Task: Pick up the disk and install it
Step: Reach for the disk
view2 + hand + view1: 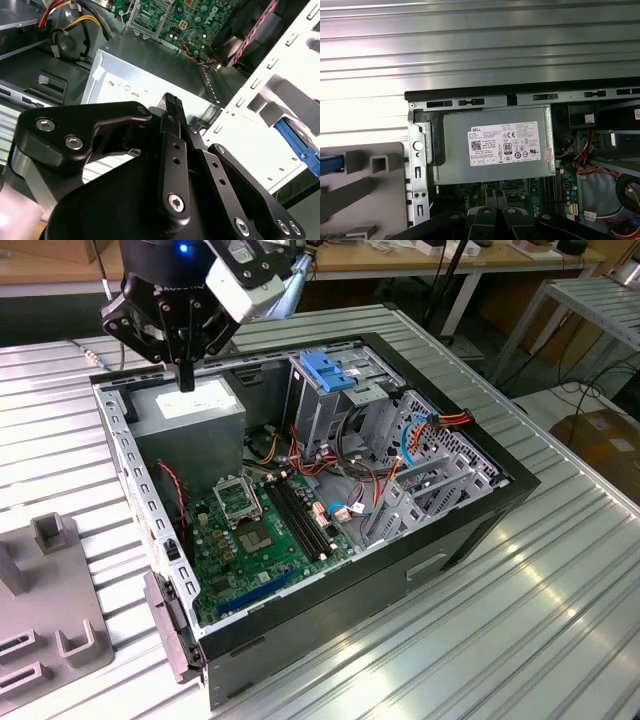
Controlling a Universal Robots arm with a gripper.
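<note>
At the near end of the exterior view's left, a grey moulded fixture sits on the slatted metal table, just beside the open computer case

- The disk: in the first wrist view a strip of its blue rail shows on the fixture, outside the case's side wall. Not yet lifted, not installed
- Handling, by judgement: stiff, dense for its size, with smooth metal faces that could slip, and likely to take knocks badly. Best taken across the long edges on the blue plastic rail, which should give more bite than bare metal. Keep off the labelled face
- Inside the case, nearer part: green motherboard with loose red, orange and black cables
- Further in, towards the exterior view's right: grey drive cage topped by a blue plastic bracket
- Far corner, on the exterior view's left: grey power supply. Its white label carries dense black print, a barcode and rows of certification marks
- Gripper hovers just above the power supply, pointing down, well apart from the disk. Its fingers look closed together with nothing between them, so it is empty
</note>
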